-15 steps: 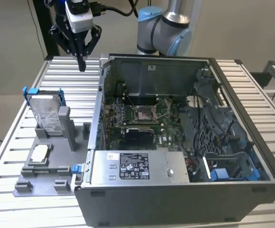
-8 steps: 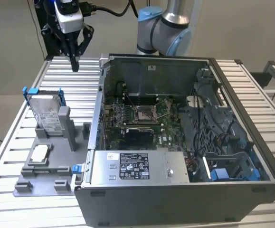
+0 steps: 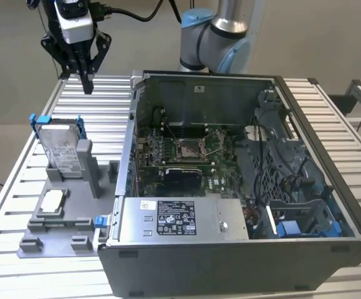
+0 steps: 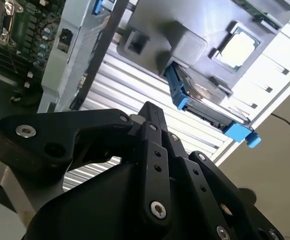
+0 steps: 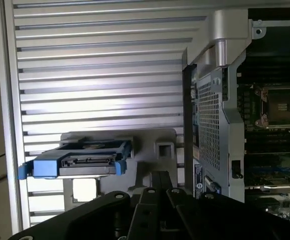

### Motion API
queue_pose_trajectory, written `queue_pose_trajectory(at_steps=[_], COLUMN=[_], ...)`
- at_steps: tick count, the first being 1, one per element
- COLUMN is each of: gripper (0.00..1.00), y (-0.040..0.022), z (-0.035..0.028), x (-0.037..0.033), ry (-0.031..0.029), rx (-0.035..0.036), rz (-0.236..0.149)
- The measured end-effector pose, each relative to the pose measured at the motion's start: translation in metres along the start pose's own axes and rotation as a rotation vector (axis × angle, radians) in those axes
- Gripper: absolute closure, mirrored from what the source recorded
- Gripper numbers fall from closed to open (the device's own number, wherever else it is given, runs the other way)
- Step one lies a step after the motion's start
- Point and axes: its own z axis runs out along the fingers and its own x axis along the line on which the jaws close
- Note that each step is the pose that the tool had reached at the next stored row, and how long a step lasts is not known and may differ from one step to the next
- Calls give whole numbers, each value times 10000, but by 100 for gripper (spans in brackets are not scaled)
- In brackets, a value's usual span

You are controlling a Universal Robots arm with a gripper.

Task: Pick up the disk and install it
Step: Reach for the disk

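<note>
The disk [image 3: 60,149] is a silver hard drive with a white label and a blue frame. It stands tilted on edge in a grey holder [image 3: 62,232] at the exterior view's left. My gripper [image 3: 88,86] hangs in the air above and behind it, well apart, with its black fingers shut to a point on nothing. In both wrist views the disk [image 4: 205,102] [image 5: 84,160] lies past the closed fingertips [image 4: 149,107] [image 5: 157,176], blue frame ends showing.
An open computer case [image 3: 129,162] stands right of the holder, with a motherboard [image 3: 186,149] inside and a grey box with a sticker [image 3: 180,218] at its front. A small silver chip [image 3: 52,200] lies in the holder. The slatted metal table [image 3: 5,205] runs underneath.
</note>
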Motion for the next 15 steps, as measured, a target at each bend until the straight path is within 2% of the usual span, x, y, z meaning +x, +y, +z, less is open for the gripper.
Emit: queue_pose_trajectory(at_steps=[9,15], gripper=[100,100], y=[-20,-31], z=[0,5], x=[280,422], ry=[3,15], rx=[-2,-12], rz=[-75,-299])
